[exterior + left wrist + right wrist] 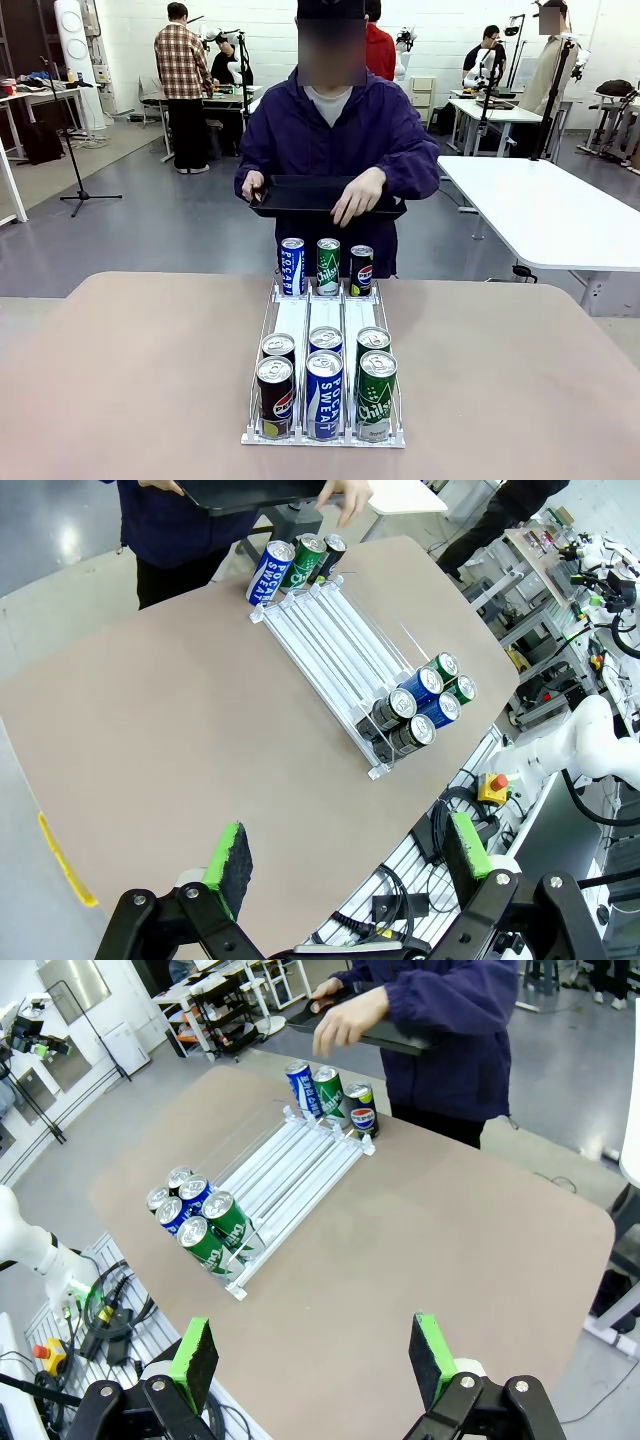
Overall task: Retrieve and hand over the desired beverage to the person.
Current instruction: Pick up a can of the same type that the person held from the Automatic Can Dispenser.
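Beverage cans (324, 395) were stood upright at both ends of a white rack (325, 312) on the tabletop (130, 380), its lanes laid lengthwise toward the person (300, 140), by whom a black tray (300, 192) was held. Left claw (348, 852) and right claw (313, 1358) were spread wide, empty.

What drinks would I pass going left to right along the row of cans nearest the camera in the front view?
From the left: black Pepsi aluminium can → blue Pocari Sweat aluminium can → green Chilsung aluminium can, all upright at the near end of the white railed rack.

Tabletop rack (330, 645) of cans (400, 708), hand (347, 855) spread wide
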Controlling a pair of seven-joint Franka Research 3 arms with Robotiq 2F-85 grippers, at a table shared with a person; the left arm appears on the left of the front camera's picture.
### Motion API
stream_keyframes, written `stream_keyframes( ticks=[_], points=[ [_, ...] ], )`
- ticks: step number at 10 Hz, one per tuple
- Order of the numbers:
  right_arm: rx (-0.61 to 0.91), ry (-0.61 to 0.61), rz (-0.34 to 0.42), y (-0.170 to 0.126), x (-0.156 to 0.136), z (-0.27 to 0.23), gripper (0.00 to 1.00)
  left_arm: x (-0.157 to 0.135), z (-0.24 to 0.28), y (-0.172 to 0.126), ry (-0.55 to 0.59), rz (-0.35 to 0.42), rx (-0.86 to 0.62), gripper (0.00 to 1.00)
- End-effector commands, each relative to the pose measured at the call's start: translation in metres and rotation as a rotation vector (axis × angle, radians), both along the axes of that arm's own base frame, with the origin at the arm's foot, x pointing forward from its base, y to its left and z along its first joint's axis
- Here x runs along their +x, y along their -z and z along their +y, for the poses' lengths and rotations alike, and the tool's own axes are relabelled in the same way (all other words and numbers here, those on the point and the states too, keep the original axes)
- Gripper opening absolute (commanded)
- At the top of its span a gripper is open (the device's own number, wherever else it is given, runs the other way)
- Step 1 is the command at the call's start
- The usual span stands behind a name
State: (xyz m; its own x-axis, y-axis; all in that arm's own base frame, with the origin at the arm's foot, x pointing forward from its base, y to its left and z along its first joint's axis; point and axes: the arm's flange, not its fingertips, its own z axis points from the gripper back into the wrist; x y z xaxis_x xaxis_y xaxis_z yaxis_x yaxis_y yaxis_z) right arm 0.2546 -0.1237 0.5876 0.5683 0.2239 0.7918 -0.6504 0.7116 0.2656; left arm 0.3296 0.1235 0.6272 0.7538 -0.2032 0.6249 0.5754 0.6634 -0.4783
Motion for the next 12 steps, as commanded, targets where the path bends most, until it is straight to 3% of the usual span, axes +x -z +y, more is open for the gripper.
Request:
stream_keyframes(
  ticks=[1,12],
  points=[
    [0.022,-0.019,-0.01,0.0008,0.0025,0.0018,1.0,0.0004,0.0022,-0.001,0.015,-0.016,-0.015,1.0],
    [0.022,-0.019,-0.01,0.0008,0.0025,0.0018,1.0,0.0004,0.0022,-0.001,0.015,-0.016,-0.015,1.0]
  ],
)
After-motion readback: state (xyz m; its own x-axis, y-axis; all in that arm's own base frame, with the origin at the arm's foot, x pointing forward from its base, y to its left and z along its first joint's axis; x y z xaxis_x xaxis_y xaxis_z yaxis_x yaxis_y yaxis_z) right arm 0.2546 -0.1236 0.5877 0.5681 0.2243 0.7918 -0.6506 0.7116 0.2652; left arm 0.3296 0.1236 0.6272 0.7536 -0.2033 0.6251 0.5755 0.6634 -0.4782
